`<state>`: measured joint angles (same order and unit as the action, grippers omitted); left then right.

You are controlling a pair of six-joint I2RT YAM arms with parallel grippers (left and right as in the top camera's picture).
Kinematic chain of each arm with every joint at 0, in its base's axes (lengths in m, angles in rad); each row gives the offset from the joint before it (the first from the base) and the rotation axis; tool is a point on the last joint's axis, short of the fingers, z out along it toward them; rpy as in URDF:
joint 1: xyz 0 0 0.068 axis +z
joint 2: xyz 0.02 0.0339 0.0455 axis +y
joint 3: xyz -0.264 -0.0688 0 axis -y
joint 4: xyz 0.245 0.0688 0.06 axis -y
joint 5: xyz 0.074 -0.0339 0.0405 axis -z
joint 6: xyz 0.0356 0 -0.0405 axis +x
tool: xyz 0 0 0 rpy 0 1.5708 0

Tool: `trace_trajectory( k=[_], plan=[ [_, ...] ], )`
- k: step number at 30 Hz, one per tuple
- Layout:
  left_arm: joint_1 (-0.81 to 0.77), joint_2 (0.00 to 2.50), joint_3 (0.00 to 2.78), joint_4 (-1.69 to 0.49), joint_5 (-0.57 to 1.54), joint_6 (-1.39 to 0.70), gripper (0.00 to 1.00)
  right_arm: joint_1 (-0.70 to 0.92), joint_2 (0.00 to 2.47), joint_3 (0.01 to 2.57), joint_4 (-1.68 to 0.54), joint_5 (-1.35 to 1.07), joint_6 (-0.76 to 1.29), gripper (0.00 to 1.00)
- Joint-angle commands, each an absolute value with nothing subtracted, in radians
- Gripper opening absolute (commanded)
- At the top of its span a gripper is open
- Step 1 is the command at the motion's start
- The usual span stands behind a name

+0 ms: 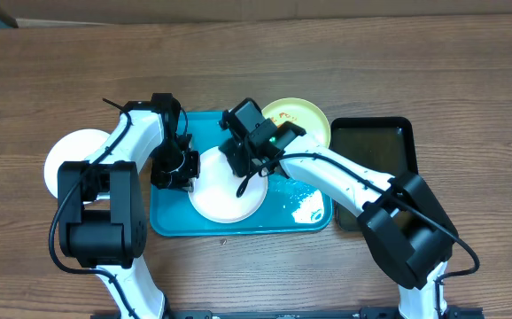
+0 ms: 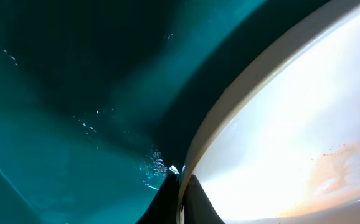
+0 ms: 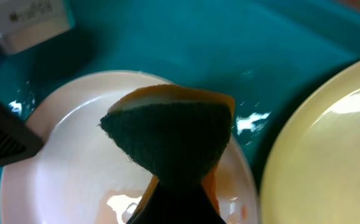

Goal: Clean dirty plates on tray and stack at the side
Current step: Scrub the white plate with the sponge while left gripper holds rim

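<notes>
Clamped shut on the rim of the white plate (image 2: pixel 279 124), in the teal tray (image 2: pixel 55 124): left gripper (image 2: pixel 181 193); squeezed closed on a sponge (image 3: pixel 174 134) over that plate: right gripper (image 3: pixel 174 204); may skid or tip under hard scrubbing, given so thin a rim hold; may carry sauce residue (image 2: pixel 336 168) onto the pale yellow plate (image 3: pixel 329 143) just beside.

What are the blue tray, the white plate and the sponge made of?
The tray looks like glossy teal plastic: smooth, with bright wet glints. The white plate is smooth and shiny, plastic or ceramic; I can't tell which. The sponge seems to be soft orange foam with a rough dark green scrubbing layer, and it bends where it is pinched.
</notes>
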<state>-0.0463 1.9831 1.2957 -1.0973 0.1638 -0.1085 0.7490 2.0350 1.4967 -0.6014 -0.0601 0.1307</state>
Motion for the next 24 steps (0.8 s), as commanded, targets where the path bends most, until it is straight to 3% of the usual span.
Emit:
trace_trajectory(
  k=[1, 12, 24],
  plan=[
    [-0.053, 1.981, 1.283, -1.1, 0.147, -0.112, 0.04, 0.751, 2.039, 1.514, -0.604, 0.029, 0.009, 0.04],
    [-0.053, 1.981, 1.283, -1.103, 0.15, -0.112, 0.04, 0.75, 2.106, 1.489, -0.605, 0.029, -0.008, 0.04],
    [-0.053, 1.981, 1.283, -1.103, 0.149, -0.112, 0.04, 0.751, 2.107, 1.501, -0.856, 0.016, 0.117, 0.04]
  ],
)
